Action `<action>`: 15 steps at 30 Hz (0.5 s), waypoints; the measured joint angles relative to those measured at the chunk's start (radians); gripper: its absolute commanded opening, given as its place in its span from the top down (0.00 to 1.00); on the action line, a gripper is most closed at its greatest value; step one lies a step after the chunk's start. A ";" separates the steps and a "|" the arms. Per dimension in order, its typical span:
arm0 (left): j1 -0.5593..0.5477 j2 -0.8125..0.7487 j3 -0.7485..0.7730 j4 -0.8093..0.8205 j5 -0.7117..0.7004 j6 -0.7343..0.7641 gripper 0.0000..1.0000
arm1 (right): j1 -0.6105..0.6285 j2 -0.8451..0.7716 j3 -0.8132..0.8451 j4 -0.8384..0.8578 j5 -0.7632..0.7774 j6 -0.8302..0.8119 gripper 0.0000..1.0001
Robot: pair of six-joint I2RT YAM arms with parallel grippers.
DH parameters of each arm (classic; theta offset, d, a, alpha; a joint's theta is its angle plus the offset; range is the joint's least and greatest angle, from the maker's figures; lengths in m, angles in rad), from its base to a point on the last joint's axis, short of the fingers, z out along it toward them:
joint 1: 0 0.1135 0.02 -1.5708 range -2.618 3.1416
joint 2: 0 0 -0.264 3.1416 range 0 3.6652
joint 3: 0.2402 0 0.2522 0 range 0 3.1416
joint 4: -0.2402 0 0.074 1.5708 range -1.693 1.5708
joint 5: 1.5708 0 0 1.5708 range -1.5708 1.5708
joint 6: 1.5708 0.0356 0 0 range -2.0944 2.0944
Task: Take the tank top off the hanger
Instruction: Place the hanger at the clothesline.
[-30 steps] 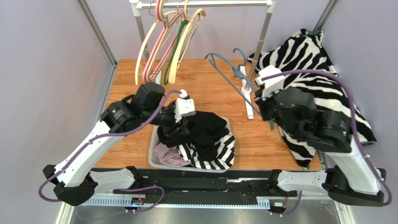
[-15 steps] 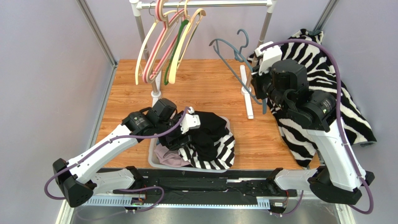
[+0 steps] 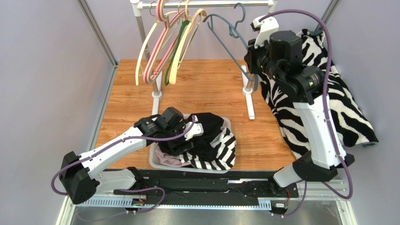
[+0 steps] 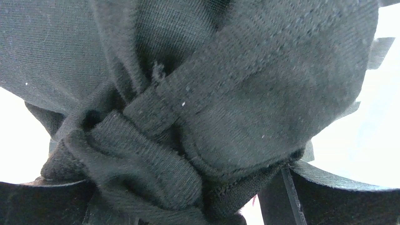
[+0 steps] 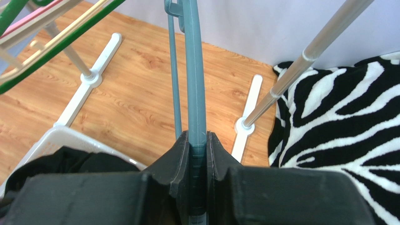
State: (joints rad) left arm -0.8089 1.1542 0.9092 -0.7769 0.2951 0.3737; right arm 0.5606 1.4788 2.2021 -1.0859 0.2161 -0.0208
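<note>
A robotics lab test cell, not a home. Plain pale walls [image 3: 47, 70] and bare metal frame posts [image 3: 96, 33] box in a small wooden table [image 3: 126, 93]. Two white robot arms [image 3: 108, 152] are bolted to a black mounting rail [image 3: 197, 180] at its near edge. Staged laundry props sit on it: a miniature clothes rail [image 3: 211, 3] with coloured hangers [image 3: 159, 42], a white basket [image 3: 154, 157] of clothes and a zebra-print cloth [image 3: 328, 108].

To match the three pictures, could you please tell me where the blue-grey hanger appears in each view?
Top external: upper centre, the blue-grey hanger slants down from near the rail, left of the right arm.
Left wrist: not in it; only dark fabric shows.
Right wrist: centre, rising from the right gripper, shut on it.
Shared landmark: the rack's white foot, in top and right wrist views.
</note>
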 measured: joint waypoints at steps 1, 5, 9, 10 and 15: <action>-0.005 0.000 -0.005 0.008 -0.011 0.001 0.17 | -0.010 0.021 0.018 0.004 -0.003 -0.001 1.00; -0.037 0.026 -0.032 0.054 -0.086 0.010 0.14 | -0.052 0.100 0.098 0.007 -0.009 -0.003 1.00; -0.050 0.054 -0.060 0.100 -0.134 0.023 0.11 | -0.075 0.155 0.151 0.013 -0.002 -0.006 1.00; -0.051 0.053 -0.066 0.109 -0.140 0.025 0.10 | -0.078 0.164 0.156 0.018 0.002 -0.007 1.00; -0.056 0.032 -0.088 0.135 -0.154 0.031 0.07 | -0.090 0.208 0.201 0.047 0.010 -0.015 1.00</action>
State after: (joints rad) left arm -0.8646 1.1862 0.8215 -0.6422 0.1410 0.4042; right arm 0.4706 1.6863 2.4031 -1.0386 0.2260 -0.0357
